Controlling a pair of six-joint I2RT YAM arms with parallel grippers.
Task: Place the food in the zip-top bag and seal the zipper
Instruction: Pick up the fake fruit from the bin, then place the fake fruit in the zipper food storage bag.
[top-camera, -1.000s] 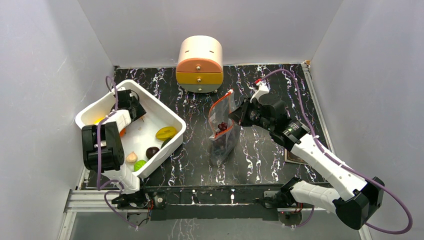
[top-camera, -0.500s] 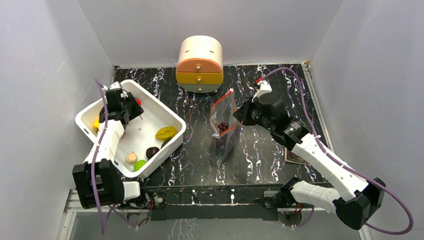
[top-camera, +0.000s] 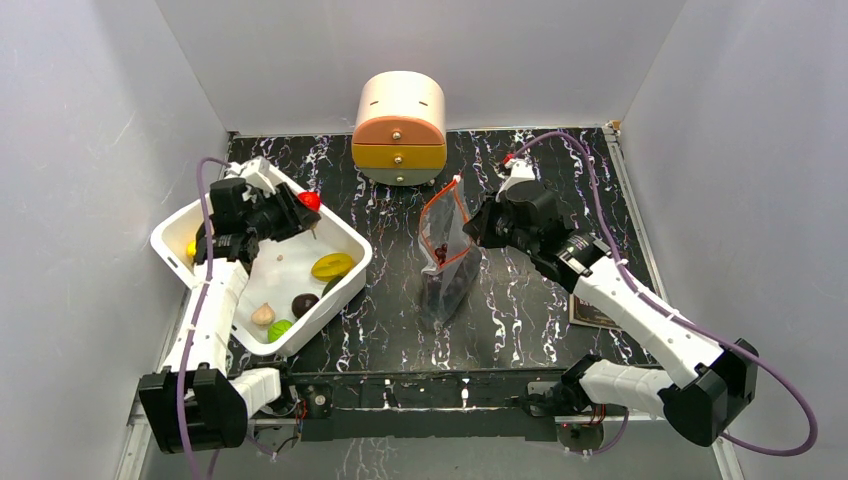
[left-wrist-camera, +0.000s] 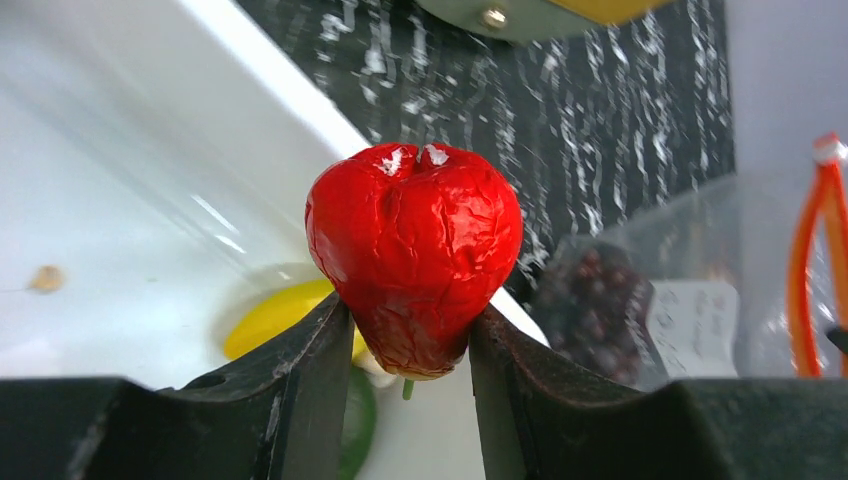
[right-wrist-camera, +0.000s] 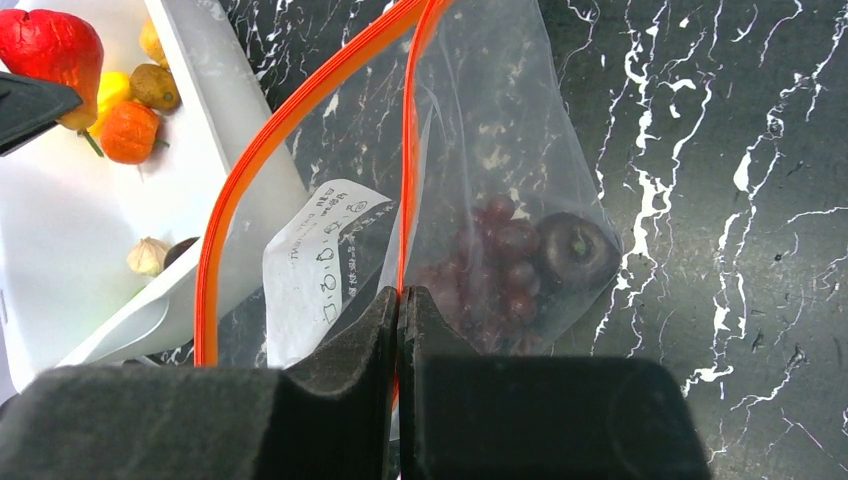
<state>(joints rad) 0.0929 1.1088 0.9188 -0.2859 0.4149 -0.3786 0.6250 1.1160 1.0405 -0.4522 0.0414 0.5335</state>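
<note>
- Black marble-patterned table (top-camera: 520, 300) with white veins, boxed in by plain pale walls.
- At the near left sits a white tub (top-camera: 345, 278), rectangular, smooth and glossy. Loose food lies in it: a beige garlic bulb (top-camera: 263, 315), a green piece (top-camera: 280, 328), a dark brown piece (top-camera: 304, 303) and a glossy yellow-green piece (top-camera: 331, 266).
- Above the tub's far end, the left gripper (left-wrist-camera: 408, 322) has its black jaws clamped on a red fruit (left-wrist-camera: 415, 250), heart-shaped with wrinkled, shiny skin.
- Mid-table, the zip-top bag (top-camera: 447, 275) stands upright, clear and floppy, with a white label (right-wrist-camera: 320, 250). Inside, at the bottom, lie a dark red grape bunch (right-wrist-camera: 500, 255) and a round dark piece (right-wrist-camera: 575, 250).
- The zipper (right-wrist-camera: 260, 150), a thin red-orange strip, gapes in two lines at the mouth. The right gripper (right-wrist-camera: 398, 300) has its jaws pressed together on one of those lines, holding the bag up.
- Farthest back stands a small domed drawer chest (top-camera: 399, 127), cream on top, with orange and yellow drawer fronts and tiny round knobs.
</note>
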